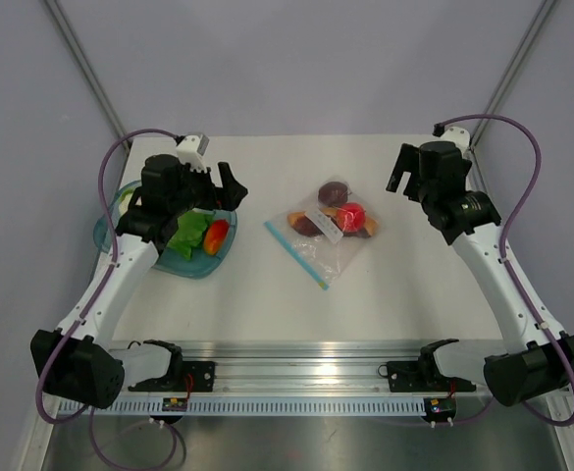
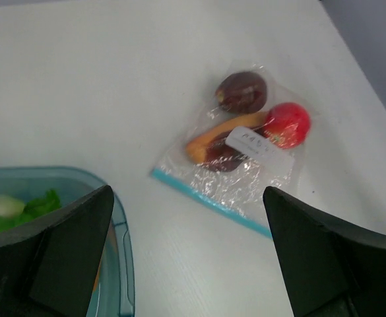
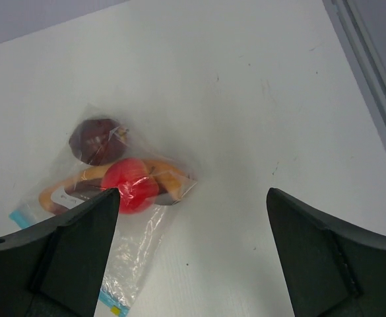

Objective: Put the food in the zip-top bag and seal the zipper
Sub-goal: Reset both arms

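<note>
Claws both wide, empty; we see left gripper [image 1: 230, 185] left of zip-top bag [image 1: 318, 251], right gripper [image 1: 398, 172] right. White table [image 1: 267, 314], grey walls [image 1: 296, 59]. Bag holds food [image 1: 350, 216]. Left wrist view shows bowl [image 2: 61, 173]; right wrist view doesn't.

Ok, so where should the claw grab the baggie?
Probably by the teal-blue zipper edge of the zip-top bag. It lies flat and empty there, while the toy food bulges at the far end. The open left claw is nearer, so come down from the left.
</note>
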